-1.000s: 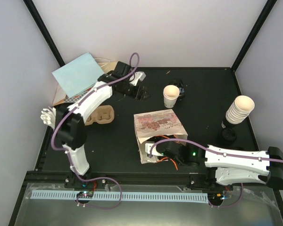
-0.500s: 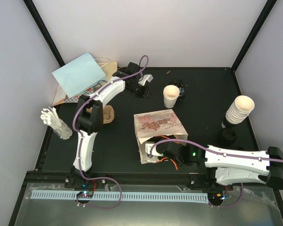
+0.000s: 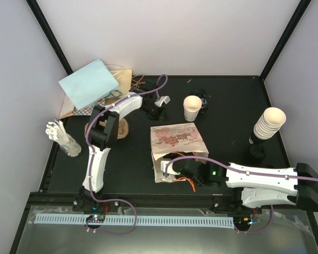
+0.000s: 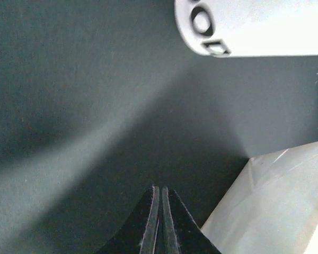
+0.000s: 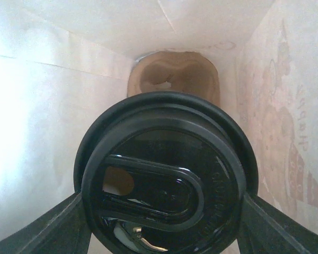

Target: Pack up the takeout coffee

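Observation:
A takeout coffee, seen from above its black lid, sits between my right gripper's fingers, which are shut on it inside the printed paper bag. A brown moulded pulp piece lies at the bag's far end. In the top view my right gripper is at the bag's open mouth. My left gripper hovers near the back of the table, left of an open, lidless cream cup. Its fingers are shut with nothing between them, above bare black table.
A stack of cream cups stands at the right with black lids in front of it. A brown pulp tray shows behind the left arm. Blue paper and white stirrers lie at the left. A pale bag side is close to the left fingers.
The left gripper has gone from open to shut, holding nothing, while the left arm lowered toward the table. The right arm nudged slightly left, still holding the cup.

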